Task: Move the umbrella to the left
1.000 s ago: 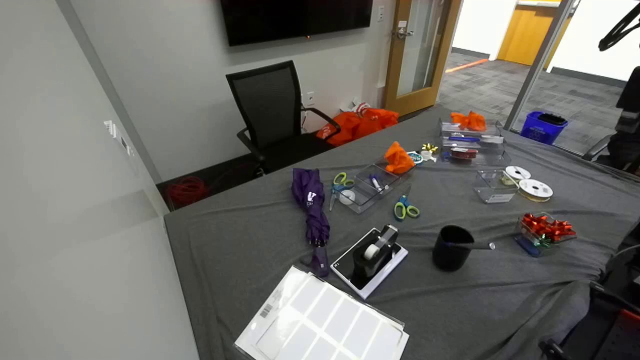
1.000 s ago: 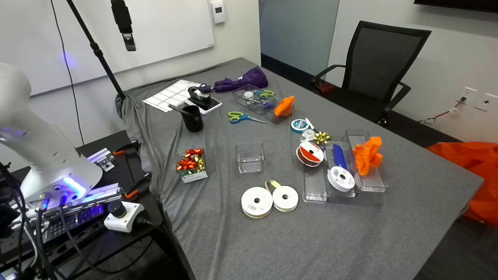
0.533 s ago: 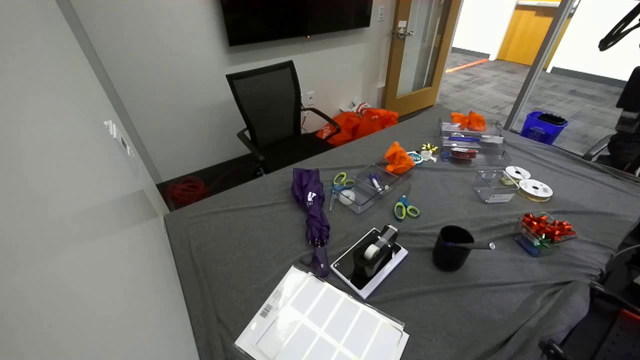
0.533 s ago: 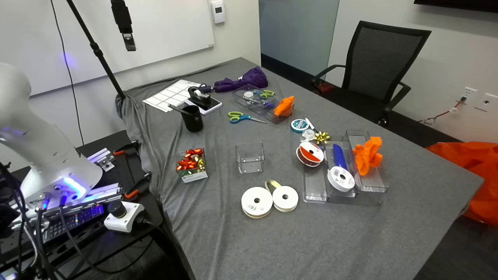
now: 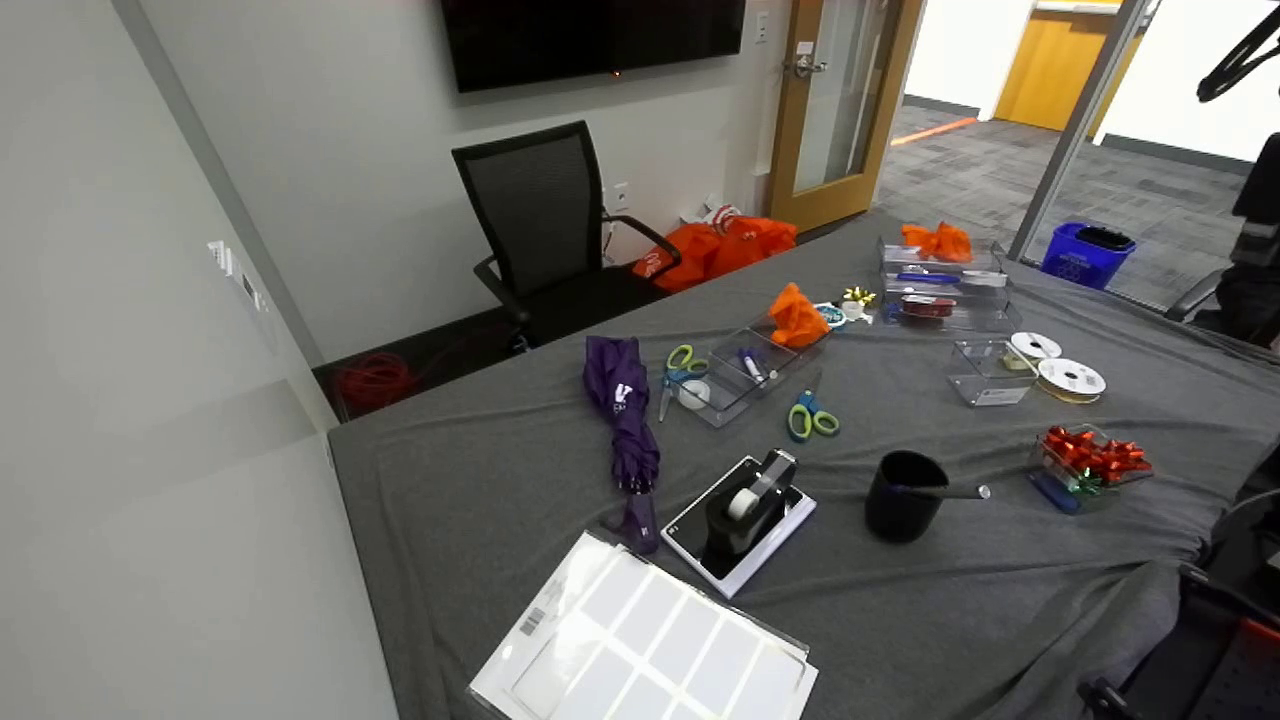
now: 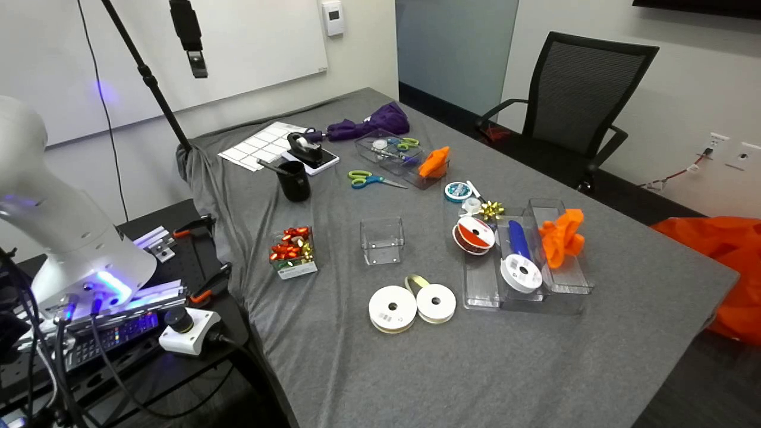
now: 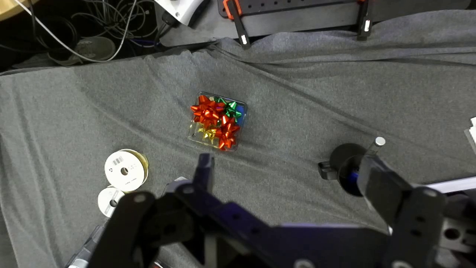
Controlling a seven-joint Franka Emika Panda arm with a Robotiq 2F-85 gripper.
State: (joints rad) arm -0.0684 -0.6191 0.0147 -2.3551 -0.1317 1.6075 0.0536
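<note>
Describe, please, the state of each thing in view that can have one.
Umbrella: folded, lying on the gray cloth
Gripper: open
Black mug: upright, a stick leaning in it
Tape dispenser: upright, loaded with tape
Bow box: holding red, gold and green bows
Loose scissors: lying flat, seemingly closed
Wall screen: dark
Robot base light: lit blue

In an exterior view, a white V-like mark (image 5: pixel 622 393) is borne by the purple umbrella (image 5: pixel 628 435), with smaller illegible lettering (image 5: pixel 617 407) below; a barcode (image 5: pixel 533 621) is carried by the white sheets (image 5: pixel 650 645) and, in the wrist view, another by a ribbon spool (image 7: pixel 119 180)
</note>
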